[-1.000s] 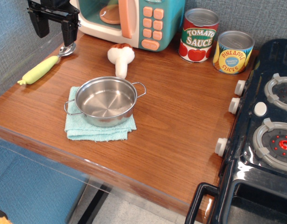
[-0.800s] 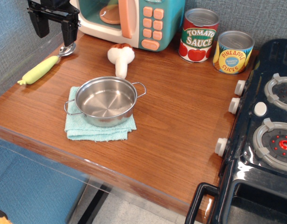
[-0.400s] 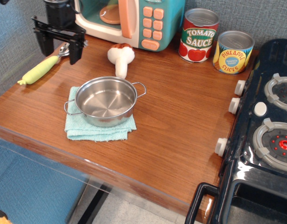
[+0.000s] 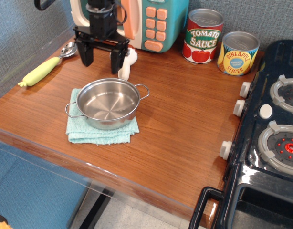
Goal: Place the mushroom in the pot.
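The mushroom [image 4: 127, 64] lies on the wooden table behind the pot, its white stem showing and its cap mostly hidden behind my gripper. The shiny steel pot [image 4: 108, 103] stands empty on a light green cloth [image 4: 101, 131]. My black gripper [image 4: 100, 58] is open and empty, hanging just left of the mushroom and behind the pot, with its right finger [image 4: 114, 61] close beside the stem.
A toy microwave [image 4: 137, 19] stands at the back. A yellow-green-handled spoon [image 4: 44, 69] lies at the left. A tomato sauce can [image 4: 203, 36] and a pineapple can [image 4: 237, 52] stand at the back right. A toy stove [image 4: 270, 133] fills the right side.
My gripper has moved right and down from above the spoon to beside the mushroom, now covering its cap. It stays open. Nothing else moved.
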Tool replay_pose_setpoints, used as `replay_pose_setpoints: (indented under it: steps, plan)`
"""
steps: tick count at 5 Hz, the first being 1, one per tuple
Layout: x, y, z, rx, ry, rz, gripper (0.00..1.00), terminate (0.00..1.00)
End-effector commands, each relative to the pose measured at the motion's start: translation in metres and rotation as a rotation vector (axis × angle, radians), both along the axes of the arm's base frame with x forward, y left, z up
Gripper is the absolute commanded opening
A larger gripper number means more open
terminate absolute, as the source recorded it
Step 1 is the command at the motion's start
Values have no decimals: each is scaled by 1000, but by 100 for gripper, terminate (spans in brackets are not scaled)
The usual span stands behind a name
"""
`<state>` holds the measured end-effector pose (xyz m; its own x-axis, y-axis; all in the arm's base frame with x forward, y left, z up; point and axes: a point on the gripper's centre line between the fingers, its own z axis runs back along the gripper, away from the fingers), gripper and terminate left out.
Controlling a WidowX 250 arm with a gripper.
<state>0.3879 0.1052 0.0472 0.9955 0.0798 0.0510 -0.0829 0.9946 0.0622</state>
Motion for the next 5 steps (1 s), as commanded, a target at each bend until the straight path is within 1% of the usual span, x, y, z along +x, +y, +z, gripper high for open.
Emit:
replay_pose_setpoints:
  steps: [1,2,3,4,5]
  plan:
    - [19,-29,60,36,-143,65,100,0]
    - [29,-33,46,22,-106,100,100,0]
    - [37,-31,19,51,-48,117,100,0]
    - [38,-22,-2,79,-3,145,100,0]
    - [39,-17,-10,77,9,147,100,0]
